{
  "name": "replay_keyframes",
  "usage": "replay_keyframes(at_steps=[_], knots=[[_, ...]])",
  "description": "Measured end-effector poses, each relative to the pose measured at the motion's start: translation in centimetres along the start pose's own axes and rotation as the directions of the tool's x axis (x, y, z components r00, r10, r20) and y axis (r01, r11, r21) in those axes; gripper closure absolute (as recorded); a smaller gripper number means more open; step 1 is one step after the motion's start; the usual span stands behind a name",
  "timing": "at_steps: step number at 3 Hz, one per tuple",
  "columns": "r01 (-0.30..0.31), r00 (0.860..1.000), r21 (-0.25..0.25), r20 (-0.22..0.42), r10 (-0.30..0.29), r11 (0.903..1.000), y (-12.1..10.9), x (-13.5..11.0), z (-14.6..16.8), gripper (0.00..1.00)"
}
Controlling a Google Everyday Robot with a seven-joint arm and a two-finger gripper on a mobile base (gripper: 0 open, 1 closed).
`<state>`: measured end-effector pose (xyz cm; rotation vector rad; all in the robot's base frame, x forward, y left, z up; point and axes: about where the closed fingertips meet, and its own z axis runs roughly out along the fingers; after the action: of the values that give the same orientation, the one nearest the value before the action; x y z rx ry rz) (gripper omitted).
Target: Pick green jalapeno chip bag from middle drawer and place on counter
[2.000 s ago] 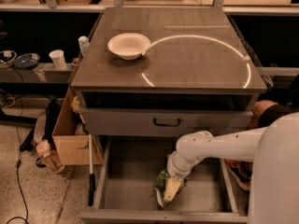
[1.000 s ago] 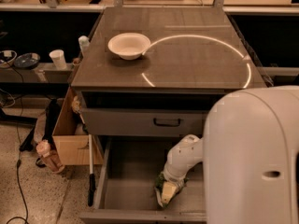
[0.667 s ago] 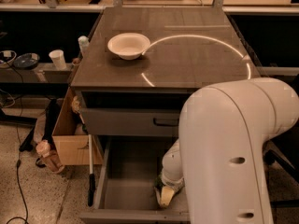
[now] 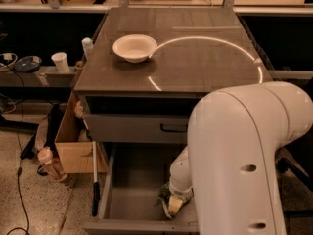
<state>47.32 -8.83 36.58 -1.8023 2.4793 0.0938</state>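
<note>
Where the arm (image 4: 244,155) stands: we log it filling the right foreground, white, its broad upper link rising to about the level of the front edge of the bench (image 4: 205,67) and bending over at a rounded elbow.
wrist link (image 4: 181,171): slimmer and white; it comes out from behind the big link on that link's left side as we see it and points steeply down into the middle drawer (image 4: 134,180).
tool (image 4: 177,199): at the end of the wrist link, low in the drawer box, right at the bag. We cannot tell whether it is released or clenched.
green jalapeno chip bag (image 4: 165,195): inside the middle drawer, near its front wall, directly under the wrist link; crumpled, green with a pale patch. We cannot tell whether it rests on the drawer floor or is raised off it.
middle drawer: pulled out toward us; we see its flat grey floor on the left part, and the arm hides the right part.
upper drawer front (image 4: 132,128): grey, shut, just above the open drawer, with a small black handle (image 4: 173,128).
bench: glossy grey-brown top carrying a thin bright ring reflection (image 4: 210,39).
white bowl (image 4: 134,48): upright on the bench, toward the back left, touching the ring's left end, well apart from the arm.
cardboard box (image 4: 73,148): on the floor, just left of the cabinet.
white cup (image 4: 60,61): on a low shelf further left.
</note>
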Motion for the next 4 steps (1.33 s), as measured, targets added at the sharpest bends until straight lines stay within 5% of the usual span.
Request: replay_keyframes(at_steps=[3, 4], knots=[[0.000, 1.000, 0.000, 0.000, 0.000, 1.0000, 0.01, 0.00, 0.01, 0.88], [0.000, 1.000, 0.000, 0.000, 0.000, 1.0000, 0.01, 0.00, 0.01, 1.00]])
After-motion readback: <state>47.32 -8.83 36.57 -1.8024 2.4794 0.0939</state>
